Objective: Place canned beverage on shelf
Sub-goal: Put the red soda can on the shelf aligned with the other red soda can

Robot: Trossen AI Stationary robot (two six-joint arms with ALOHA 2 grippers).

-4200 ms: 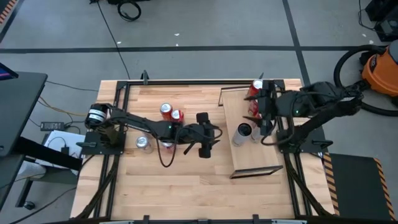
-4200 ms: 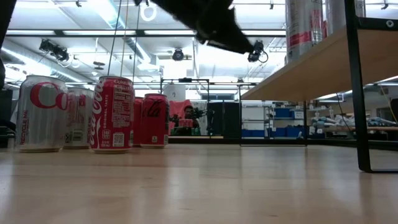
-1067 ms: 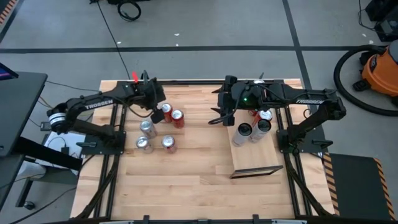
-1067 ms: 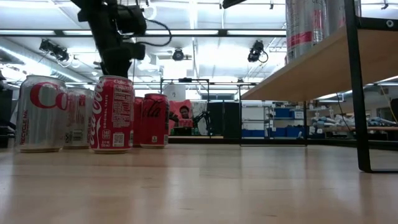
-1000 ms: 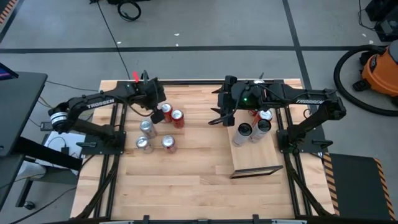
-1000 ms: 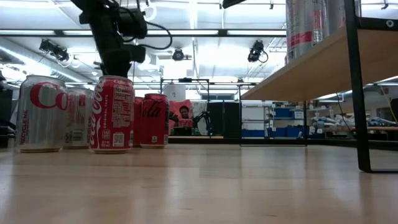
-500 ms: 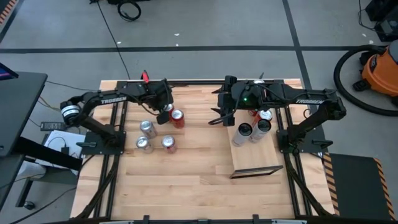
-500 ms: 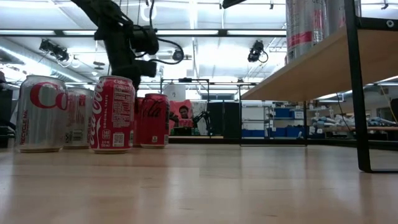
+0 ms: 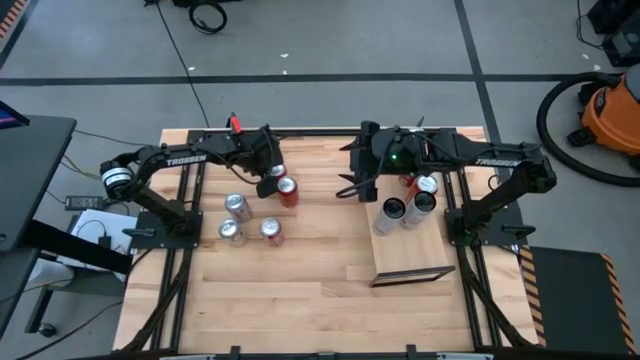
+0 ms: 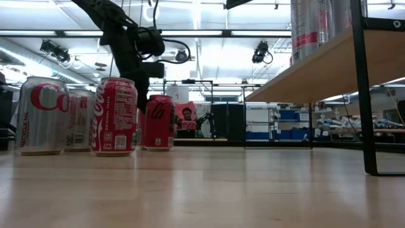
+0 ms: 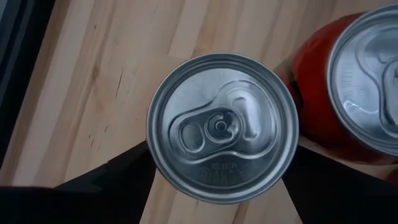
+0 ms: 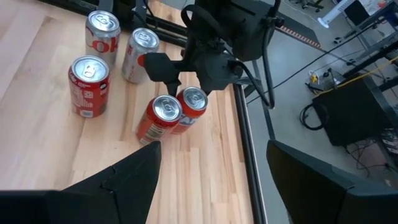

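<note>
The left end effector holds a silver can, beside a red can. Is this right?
No: the held can is red, as the right wrist view shows. The left end effector holds it beside a red can. The right end effector waits open.

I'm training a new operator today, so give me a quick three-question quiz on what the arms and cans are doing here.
1. True or false: the right gripper holds a can.
2. What is the left gripper closed on? A: a silver can. B: a red can. C: the board's rim.
3. Fill in: counting the gripped one, ___ cans are grouped at the tabletop's left side.

Key: 1. False; it hangs open and empty. 2. B. 3. Five.
</note>
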